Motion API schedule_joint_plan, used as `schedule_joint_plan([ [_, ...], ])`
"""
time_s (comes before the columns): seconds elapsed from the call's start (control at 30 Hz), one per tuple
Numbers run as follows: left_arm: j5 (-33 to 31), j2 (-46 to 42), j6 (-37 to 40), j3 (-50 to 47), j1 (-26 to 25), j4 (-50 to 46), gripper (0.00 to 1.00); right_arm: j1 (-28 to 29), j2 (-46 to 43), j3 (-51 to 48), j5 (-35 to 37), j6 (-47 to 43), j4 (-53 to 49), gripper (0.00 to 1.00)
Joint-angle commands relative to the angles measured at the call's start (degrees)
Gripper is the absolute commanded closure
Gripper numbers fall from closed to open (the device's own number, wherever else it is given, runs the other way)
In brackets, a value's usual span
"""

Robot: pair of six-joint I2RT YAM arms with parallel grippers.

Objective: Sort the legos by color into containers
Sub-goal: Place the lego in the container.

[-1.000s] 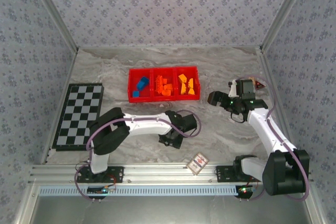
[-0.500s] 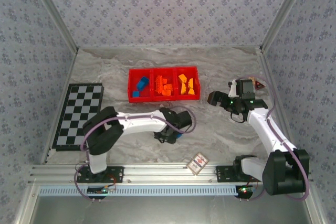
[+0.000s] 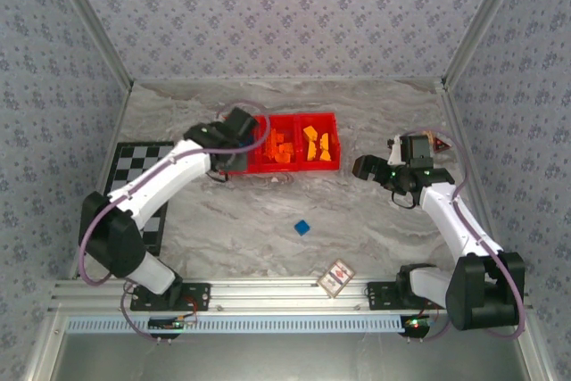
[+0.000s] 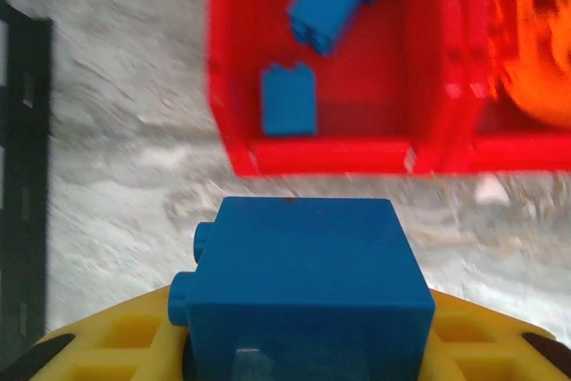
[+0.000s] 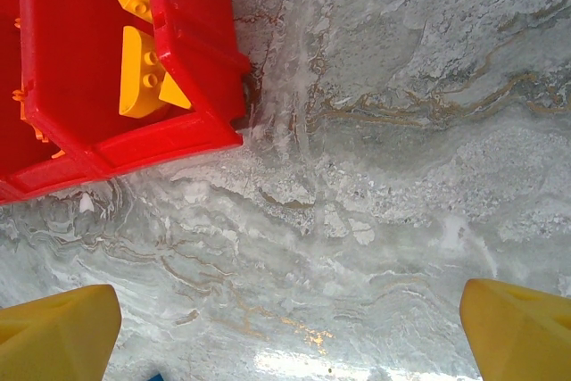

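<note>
My left hand (image 4: 303, 359) gripped a blue brick (image 4: 303, 283) near the blue compartment (image 4: 366, 95); I judged centring above it necessary before release.

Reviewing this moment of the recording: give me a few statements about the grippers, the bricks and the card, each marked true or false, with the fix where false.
1. The left gripper is closed on a blue brick. True.
2. The right gripper grips a brick. False: it is open and empty, above bare table beside the tray.
3. A second blue brick lies on the table outside the tray. True.
4. The card lies inside the tray. False: it lies on the table near the arms' bases.
5. The yellow bricks sit in the tray's left compartment. False: they sit in its right compartment.
</note>
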Motion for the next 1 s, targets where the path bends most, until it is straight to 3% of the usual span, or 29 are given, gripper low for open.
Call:
schedule_joint_plan([
  [0.0,4.2,1.1,7.8,4.6,5.5,0.2,0.67,0.1,0.9,1.3,-0.1,-0.4,-1.0,0.0],
  [0.17,8.6,10.3,10.5,13.3,10.1,0.0,0.65,-0.1,0.1,1.1,-0.1,-0.5,-1.2,0.0],
  [0.43,13.1,23.5,10.4,23.6,11.1,-2.2,0.66,-0.6,-0.8,0.8,-0.2,-0.7,-1.4,0.0],
  [0.97,21.7,24.7,9.2,15.8,11.2,3.1,0.57,-0.8,0.0,0.0,-0.6,-0.2,0.0,0.0],
])
